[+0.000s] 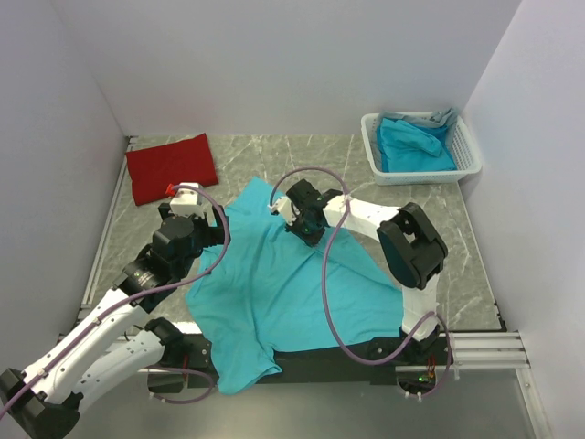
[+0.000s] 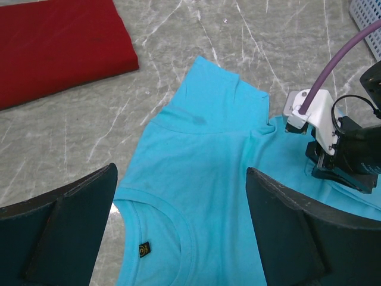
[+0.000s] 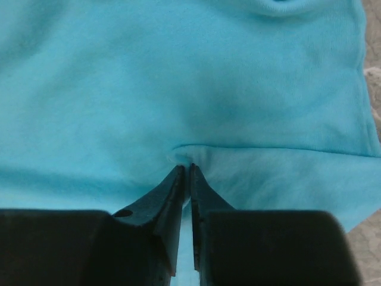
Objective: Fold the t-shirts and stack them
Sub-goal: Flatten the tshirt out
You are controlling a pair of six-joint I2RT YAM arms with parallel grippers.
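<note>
The white slatted plastic basket (image 1: 425,176) in the far right corner is holding a crumpled turquoise-blue cloth t-shirt (image 1: 416,146). A second turquoise-blue short-sleeved t-shirt (image 1: 274,293) is lying spread on the grey marbled table (image 1: 366,155). The right gripper (image 3: 186,170) is pinching a fold of it, while the left gripper (image 2: 180,179) is hovering wide apart over its collar. A folded red cloth t-shirt (image 1: 171,166) is lying at the far left.

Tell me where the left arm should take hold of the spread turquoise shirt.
Probably the flat sleeve, at its free hem, coming down from the left over the bare table: that edge lies exposed, and the right gripper pinches the turquoise shirt on the sleeve's other side.
</note>
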